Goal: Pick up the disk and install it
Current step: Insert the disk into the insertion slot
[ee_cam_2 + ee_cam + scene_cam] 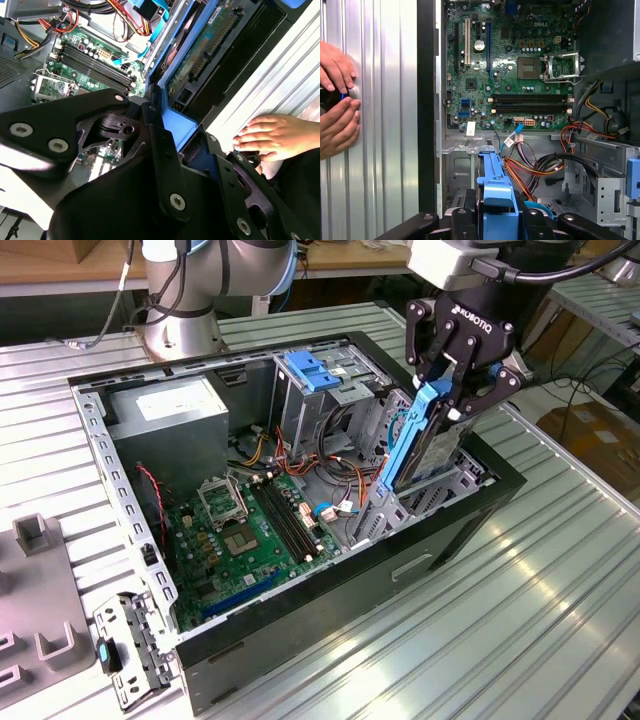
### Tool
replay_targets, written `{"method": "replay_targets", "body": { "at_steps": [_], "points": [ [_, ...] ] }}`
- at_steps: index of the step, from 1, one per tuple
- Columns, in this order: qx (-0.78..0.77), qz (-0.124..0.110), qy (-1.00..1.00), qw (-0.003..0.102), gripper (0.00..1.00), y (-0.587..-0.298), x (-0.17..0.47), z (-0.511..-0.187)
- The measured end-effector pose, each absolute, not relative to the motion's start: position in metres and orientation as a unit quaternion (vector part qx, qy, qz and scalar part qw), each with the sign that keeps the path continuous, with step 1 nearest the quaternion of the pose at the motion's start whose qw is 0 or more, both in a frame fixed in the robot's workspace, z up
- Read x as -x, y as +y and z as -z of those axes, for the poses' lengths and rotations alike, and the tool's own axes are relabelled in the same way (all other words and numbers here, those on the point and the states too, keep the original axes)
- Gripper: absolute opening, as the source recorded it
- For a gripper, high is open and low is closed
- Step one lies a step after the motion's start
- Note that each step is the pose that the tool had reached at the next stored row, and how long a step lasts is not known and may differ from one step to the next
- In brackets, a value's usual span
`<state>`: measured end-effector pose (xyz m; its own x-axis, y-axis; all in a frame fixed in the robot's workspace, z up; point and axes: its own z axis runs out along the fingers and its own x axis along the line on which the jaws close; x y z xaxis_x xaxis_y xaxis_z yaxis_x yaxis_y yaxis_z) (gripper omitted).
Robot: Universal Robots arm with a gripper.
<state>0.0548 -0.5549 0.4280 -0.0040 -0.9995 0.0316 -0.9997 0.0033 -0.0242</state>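
Nearest in the exterior view, a small metal bracket (128,648) w/ a blue clip lies on the ribbed table (480,640), just off a corner of the open PC case (330,615). Inside the case the green motherboard (250,530) lies flat, w/ RAM slots and CPU socket in view.

Past it, toward the exterior view's right, the gripper (455,392) has its fingers closed tight on the upper end of the disk (408,445) — nothing else in its grasp. The disk stands on edge and tilted, blue side rail toward the camera. Its lower end is down inside the case, among the metal bay walls at that end.

In the first wrist view a person's hands (337,125) rest on the table just outside the case's black wall, around a small dark thing — can't tell what.

Farther back:
- the drive cage (345,405), w/ a blue latch (312,370) on top
- coloured cables (300,455) beside the cage
- the grey PSU (165,412) in the far corner
- farthest of all, the arm base (185,325) on the table
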Motion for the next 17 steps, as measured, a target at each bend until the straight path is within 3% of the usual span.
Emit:
{"method": "replay_targets", "body": {
  "at_steps": [2,3,7,10,11,13,17],
  "points": [
    [-0.706,-0.02,-0.708,0.003,0.38,-0.555,-0.055,-0.428],
    [-0.706,-0.02,-0.708,0.003,0.45,-0.555,-0.055,-0.428],
    [-0.706,-0.02,-0.708,0.003,0.45,-0.555,-0.055,-0.421],
    [-0.706,-0.02,-0.708,0.003,0.3,-0.556,-0.055,-0.415],
    [-0.706,-0.02,-0.708,0.003,0.3,-0.557,-0.055,-0.413],
    [-0.706,-0.02,-0.708,0.003,0.18,-0.565,-0.055,-0.408],
    [-0.706,-0.02,-0.708,0.002,0.11,-0.573,-0.058,-0.4]
  ]
}}
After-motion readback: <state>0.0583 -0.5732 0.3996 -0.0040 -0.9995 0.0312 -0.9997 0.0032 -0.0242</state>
